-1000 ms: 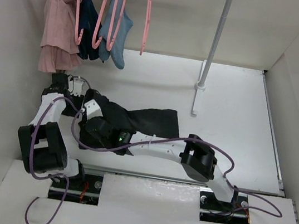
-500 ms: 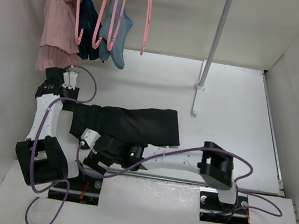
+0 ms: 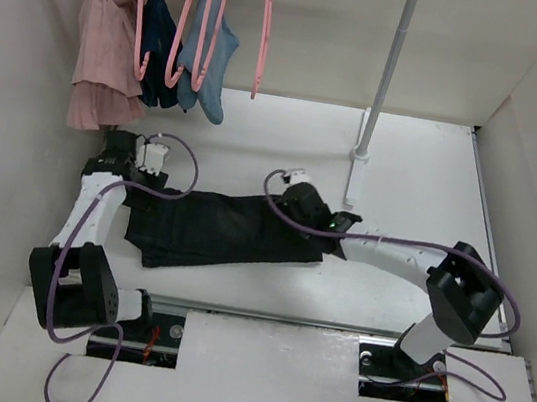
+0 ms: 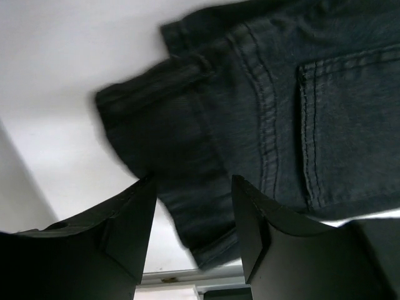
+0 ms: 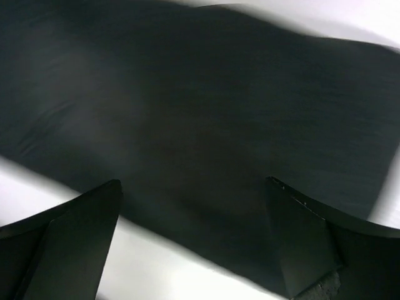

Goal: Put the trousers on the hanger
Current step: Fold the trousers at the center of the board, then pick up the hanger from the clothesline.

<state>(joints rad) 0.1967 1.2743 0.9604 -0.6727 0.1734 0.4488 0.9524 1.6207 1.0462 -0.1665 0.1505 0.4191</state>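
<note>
Black trousers [image 3: 224, 230] lie flat on the bench [image 3: 423, 184], unheld. Left gripper [image 4: 190, 187] is part-open over the waistband [image 4: 150, 112]; right gripper [image 5: 194, 182] is wide over the far end. A bare pink hanger [image 3: 265, 29] hangs behind. Best approach: pinch the waistband squarely and lift without bunching.

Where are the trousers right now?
In the top view, the trousers lie flat on the table, left of centre, between the left gripper at their waistband end and the right gripper at the leg end.
</note>
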